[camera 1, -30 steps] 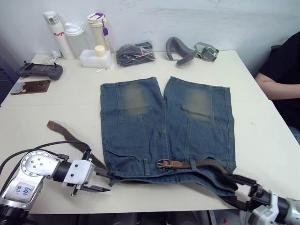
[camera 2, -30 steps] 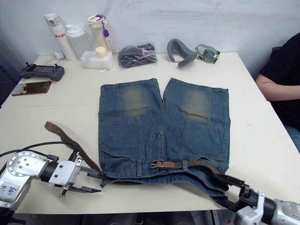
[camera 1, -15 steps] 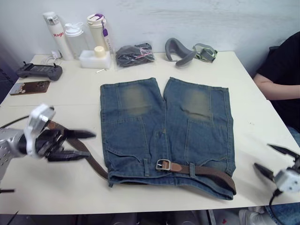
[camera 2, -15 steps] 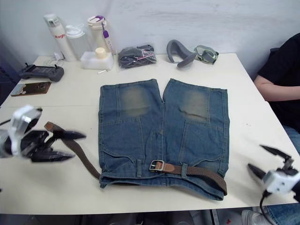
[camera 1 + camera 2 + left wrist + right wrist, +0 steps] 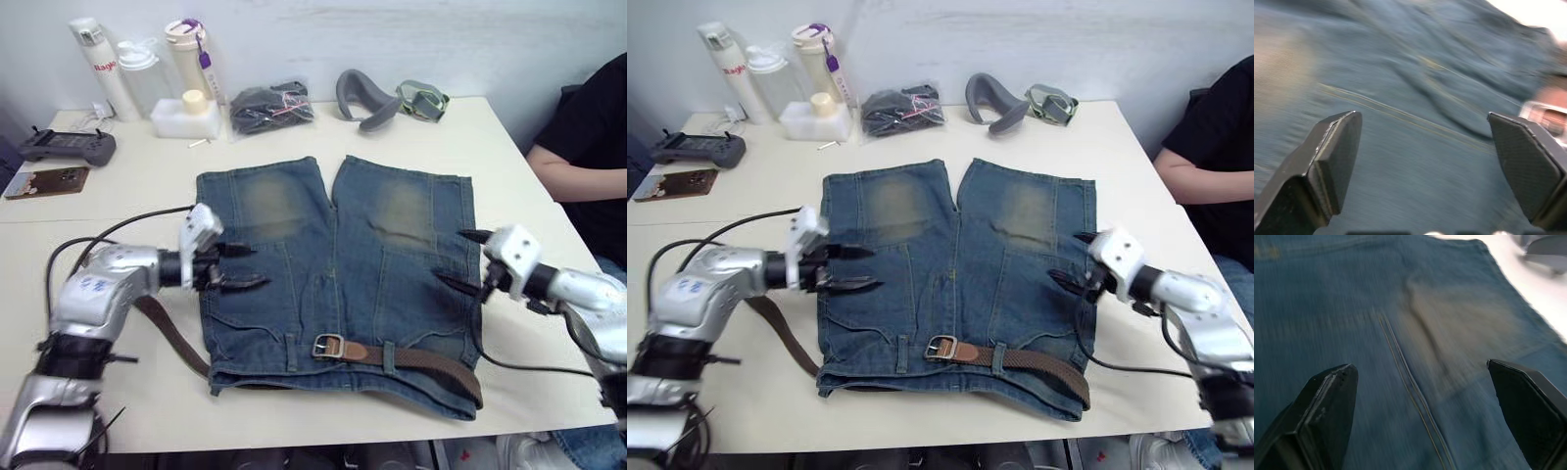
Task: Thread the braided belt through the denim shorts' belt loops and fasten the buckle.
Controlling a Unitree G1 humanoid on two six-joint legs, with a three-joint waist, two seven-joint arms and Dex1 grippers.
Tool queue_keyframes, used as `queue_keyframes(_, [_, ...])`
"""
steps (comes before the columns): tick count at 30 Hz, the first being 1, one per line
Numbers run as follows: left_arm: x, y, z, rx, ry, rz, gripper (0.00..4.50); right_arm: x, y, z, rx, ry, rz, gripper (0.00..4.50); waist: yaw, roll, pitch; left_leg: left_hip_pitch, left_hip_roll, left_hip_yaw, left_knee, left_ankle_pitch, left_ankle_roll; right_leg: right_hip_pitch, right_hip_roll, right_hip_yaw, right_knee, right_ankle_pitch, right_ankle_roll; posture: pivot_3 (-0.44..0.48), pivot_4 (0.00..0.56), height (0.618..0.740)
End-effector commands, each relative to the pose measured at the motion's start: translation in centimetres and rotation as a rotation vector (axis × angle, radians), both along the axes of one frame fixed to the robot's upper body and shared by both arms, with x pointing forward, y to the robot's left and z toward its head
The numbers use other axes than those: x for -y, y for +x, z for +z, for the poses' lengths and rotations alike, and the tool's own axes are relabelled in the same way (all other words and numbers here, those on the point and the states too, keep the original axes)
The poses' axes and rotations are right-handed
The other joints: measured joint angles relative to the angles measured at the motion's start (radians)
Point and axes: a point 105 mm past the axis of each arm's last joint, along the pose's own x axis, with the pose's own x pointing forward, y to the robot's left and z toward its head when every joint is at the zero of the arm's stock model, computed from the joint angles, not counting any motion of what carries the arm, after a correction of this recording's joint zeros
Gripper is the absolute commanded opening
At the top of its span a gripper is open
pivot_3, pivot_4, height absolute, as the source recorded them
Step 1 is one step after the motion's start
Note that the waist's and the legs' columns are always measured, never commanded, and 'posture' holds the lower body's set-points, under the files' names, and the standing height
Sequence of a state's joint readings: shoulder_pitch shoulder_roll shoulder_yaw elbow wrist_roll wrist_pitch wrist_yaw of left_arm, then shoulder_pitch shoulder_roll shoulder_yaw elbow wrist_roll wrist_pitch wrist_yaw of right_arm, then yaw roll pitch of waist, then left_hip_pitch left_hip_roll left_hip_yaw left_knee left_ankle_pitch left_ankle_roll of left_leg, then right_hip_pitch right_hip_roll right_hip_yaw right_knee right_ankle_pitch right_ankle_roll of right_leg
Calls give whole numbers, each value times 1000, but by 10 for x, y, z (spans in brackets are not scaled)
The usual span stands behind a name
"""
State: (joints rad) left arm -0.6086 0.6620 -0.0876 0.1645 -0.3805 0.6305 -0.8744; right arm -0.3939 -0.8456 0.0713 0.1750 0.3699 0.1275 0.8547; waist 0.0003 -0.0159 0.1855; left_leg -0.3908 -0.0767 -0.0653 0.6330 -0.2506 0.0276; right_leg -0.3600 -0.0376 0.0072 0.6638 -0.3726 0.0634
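The denim shorts [image 5: 333, 264] lie flat mid-table, waistband toward the front edge. The braided belt [image 5: 431, 360] runs along the waistband under a belt loop [image 5: 388, 355], and its tail [image 5: 167, 331] trails off the shorts' left side onto the table. The silver buckle [image 5: 328, 346] sits mid-waistband with the strap's tan end fixed to it. My left gripper [image 5: 257, 265] hovers open over the shorts' left edge. My right gripper [image 5: 449, 257] hovers open over the right edge. Both wrist views show denim between spread fingers [image 5: 1334, 152] [image 5: 1332, 401], which hold nothing.
Bottles [image 5: 98, 69], a white box [image 5: 184, 116], a bagged dark bundle [image 5: 269, 103], a grey curved piece [image 5: 358, 96] and goggles [image 5: 423, 98] line the back edge. A controller [image 5: 64, 145] and a brown flat item [image 5: 47, 181] lie far left. A person [image 5: 588, 147] sits at right.
Both arms swung up from the table's front corners, out wide, then inward over the shorts' sides, grippers open. The belt now lies flat along the waistband. The camera has shifted slightly.
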Motion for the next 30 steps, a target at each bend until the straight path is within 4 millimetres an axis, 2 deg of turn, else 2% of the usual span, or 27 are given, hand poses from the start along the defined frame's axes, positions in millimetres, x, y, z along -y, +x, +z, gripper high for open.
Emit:
queue_keyframes(1, [-1, 21, -12, -1, 91, 102, 4472, -3, 17, -17, -165, -5, -29, 4500, -4, 0, 0, 0, 0, 0, 0, 0, 0, 0, 0, 0, 0, 0, 0, 0, 150, 740])
queue_keyframes(4, [-6, 29, -23, -35, 123, 175, 4472, -4, 29, -30, -285, 10, -68, 4500, -3, 0, 0, -2, -1, 1, -1, 0, 0, -3, 0, 1, 0, 0, 0, 0, 150, 740])
queue_keyframes(6, [-14, 31, -32, -67, 128, 229, 4472, -4, 31, -41, -339, -12, -75, 4500, -1, 0, 0, -7, -1, 1, 0, 4, -7, -9, 0, 0, 1, 0, 0, 0, 150, 740])
queue_keyframes(11, [-18, 17, -56, -136, 157, 229, 4472, 5, 23, -71, -514, -54, -148, 4500, -5, -2, -8, -11, 0, 2, 4, 5, -9, -13, -1, 0, 6, 0, 0, 0, 150, 740])
queue_keyframes(13, [-12, 11, -57, -153, 136, 206, 3931, 3, 16, -77, -566, -50, -141, 3938, -3, -1, -15, -8, 0, 2, 4, 5, -8, -10, -1, 0, 6, 0, 0, 0, 150, 740])
queue_keyframes(14, [-10, 8, -57, -159, 127, 198, 3575, 1, 13, -79, -581, -43, -133, 3555, -3, -1, -16, -3, 0, 2, 3, 0, -1, -5, -1, 0, 4, 0, 0, 0, 150, 740])
queue_keyframes(16, [-7, 3, -56, -161, 124, 192, 2717, -6, 7, -78, -603, -29, -99, 2645, -3, -3, -22, 5, 0, 2, -3, -2, 0, 3, -1, 0, -3, 0, -1, 0, 150, 740])
queue_keyframes(20, [-9, -2, -53, -170, 105, 200, 894, -22, -2, -68, -586, -16, -4, 739, -1, -5, -23, 4, 0, 2, -3, -4, 0, 3, -1, 0, -5, 0, -1, 0, 150, 740])
queue_keyframes(22, [-12, -2, -48, -171, 78, 220, 43, -28, 1, -56, -543, -30, 26, 0, -3, -5, -23, 4, 0, 2, -3, -4, 0, 3, -1, 0, -5, 0, -1, 0, 150, 740])
queue_keyframes(25, [-14, -1, -39, -168, 30, 239, 43, -31, 13, -36, -444, -58, 52, 0, -6, -4, -23, 3, 0, 2, -3, -5, 0, 2, -1, 0, -5, 0, -1, 0, 150, 740])
queue_keyframes(27, [-12, 6, -26, -150, -34, 259, 43, -34, 31, -12, -343, -72, 46, 0, -11, -3, -20, 3, 1, 2, -3, -4, 0, 1, 0, 0, -4, 0, -1, 0, 150, 740])
queue_keyframes(30, [-10, 17, -10, -123, -104, 291, 43, -36, 52, 11, -228, -93, 30, 0, -11, 3, -12, 2, 1, 2, -2, -3, -1, -1, 0, 0, -2, 0, -1, 0, 150, 740])
